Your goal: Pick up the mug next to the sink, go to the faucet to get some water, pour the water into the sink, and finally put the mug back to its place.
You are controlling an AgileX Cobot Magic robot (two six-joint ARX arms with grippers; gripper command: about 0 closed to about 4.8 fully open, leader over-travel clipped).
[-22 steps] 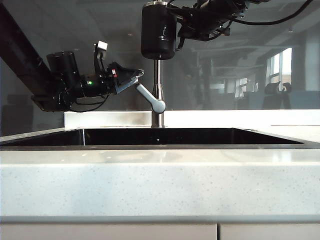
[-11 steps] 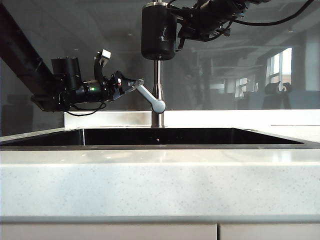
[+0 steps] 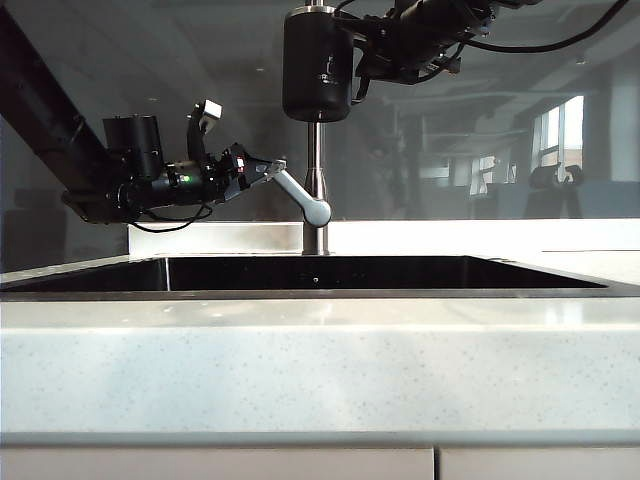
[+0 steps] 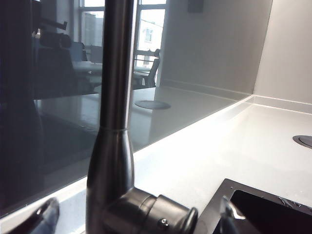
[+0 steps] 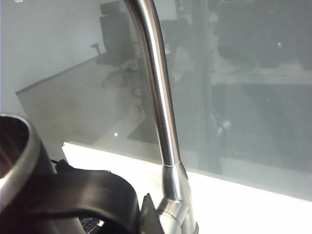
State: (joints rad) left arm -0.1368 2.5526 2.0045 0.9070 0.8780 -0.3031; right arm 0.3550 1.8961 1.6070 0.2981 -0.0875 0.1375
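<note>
The black mug (image 3: 316, 62) hangs high in front of the faucet (image 3: 314, 180), upright, with its steel rim (image 5: 19, 146) near the pipe (image 5: 157, 92). My right gripper (image 3: 366, 58) reaches in from the right and is shut on the mug's loop handle (image 5: 85, 191); one fingertip (image 5: 147, 215) shows beside the handle. My left gripper (image 3: 264, 169) stands open at the outer end of the slanted lever (image 3: 298, 195). In the left wrist view its fingertips (image 4: 43, 218) straddle the lever's hub (image 4: 146, 213) without touching it. The dark sink (image 3: 320, 272) lies below.
A white speckled countertop (image 3: 320, 360) runs along the front. Behind the faucet stands a dark glass backsplash (image 3: 480, 120). A round cover (image 4: 304, 141) sits in the counter beside the sink's corner (image 4: 253, 200).
My left gripper has turned at the wrist and levelled out, its fingers now lying flatter at the lever's end. The mug, the right gripper and the lever have stayed put.
</note>
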